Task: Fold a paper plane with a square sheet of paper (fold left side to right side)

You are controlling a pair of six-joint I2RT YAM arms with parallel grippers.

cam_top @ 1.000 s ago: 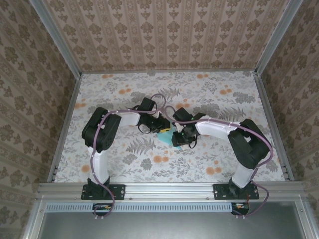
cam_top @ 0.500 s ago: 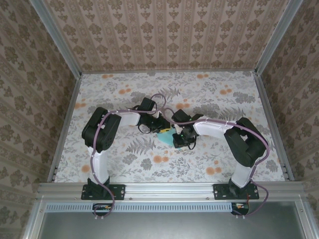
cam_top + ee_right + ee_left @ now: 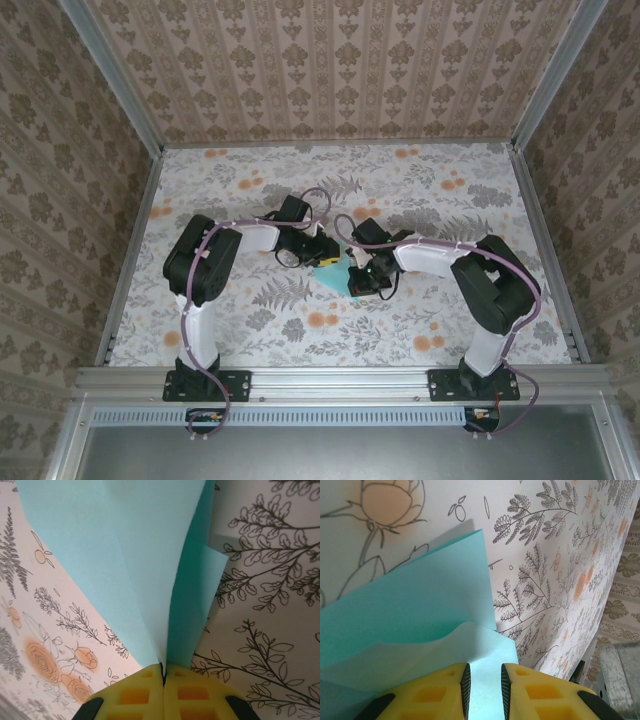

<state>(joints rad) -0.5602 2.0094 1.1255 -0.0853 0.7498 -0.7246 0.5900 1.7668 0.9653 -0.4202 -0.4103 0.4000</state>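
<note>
Two end effectors meet over a light-turquoise sheet of paper (image 3: pixel 333 272) near the ctr of the table (image 3: pixel 450 200), which has a floral cover. In the top view the sheet lies approx mid-table, a bit left of ctr, mostly hidden by the end effectors; only a small patch shows. The left end effector (image 3: pixel 320 252) sits at the sheet's far-left side and the right end effector (image 3: pixel 364 283) at its right side, just beside each other. Left wrist cam: the left end effector (image 3: pixel 483 679) is slightly open, yellow fingers (image 3: pixel 435 695) w/ a narrow gap btwn the black pads (image 3: pixel 465 685). A paler flap of the sheet (image 3: pixel 420 605) shows through the gap and curls up just ahead of the tips; can't tell if the pads touch it. Beyond the flap a flatter layer runs to a pointed corner over the table (image 3: pixel 545 555). Right wrist cam: the right end effector (image 3: pixel 163 669) is fully closed, yellow fingers (image 3: pixel 130 695) pressed together, pinching the sheet (image 3: pixel 115 545) where two layers meet at a crease. From the pinch the paper fans out away from the tips: a wide layer to the left, a narrower strip to the right w/ a small square-cornered flap sticking out over the table (image 3: pixel 260 580). The sheet is part-folded w/ creases, not flat.
</note>
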